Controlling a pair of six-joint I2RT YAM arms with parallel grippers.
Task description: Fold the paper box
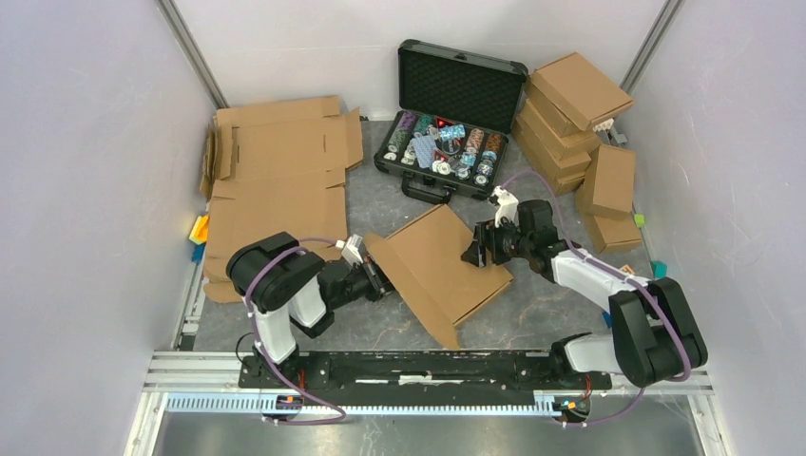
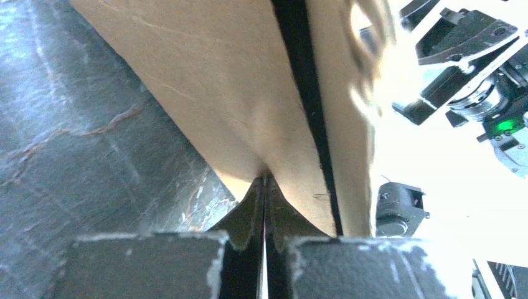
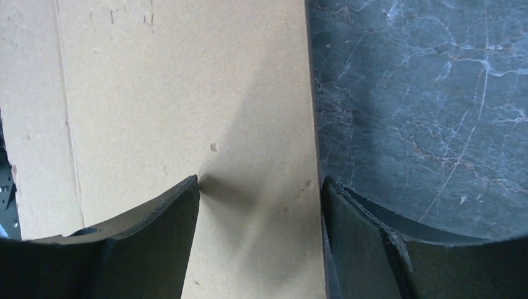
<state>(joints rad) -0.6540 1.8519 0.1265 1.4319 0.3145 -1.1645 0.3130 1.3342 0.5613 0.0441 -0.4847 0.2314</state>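
From the overhead camera I see a dark, marble-veined counter point(image 1: 518, 313) closed in by plain white walls point(image 1: 86, 142). Flat cardboard sheets point(image 1: 280, 180) lie spread at 10 o'clock. An open black case point(image 1: 461, 90) with coloured chips sits at 12 o'clock, and a stack of folded brown boxes point(image 1: 575, 90) leans at 2 o'clock. The paper box point(image 1: 442, 271) sits at the centre of the counter, between my two arms, skewed, with a shaded flap turned along its 7 o'clock side. The left jaws are pressed together on the box's 9 o'clock corner, and the wrist camera shows the card against the shut fingertips, not between the pads, with the counter beneath. The right jaws stand well apart at the box's 3 o'clock edge and clamp nothing. One finger point(image 3: 124, 249) is over the card face, and the other finger point(image 3: 361, 249) sits right at the line where card meets counter.
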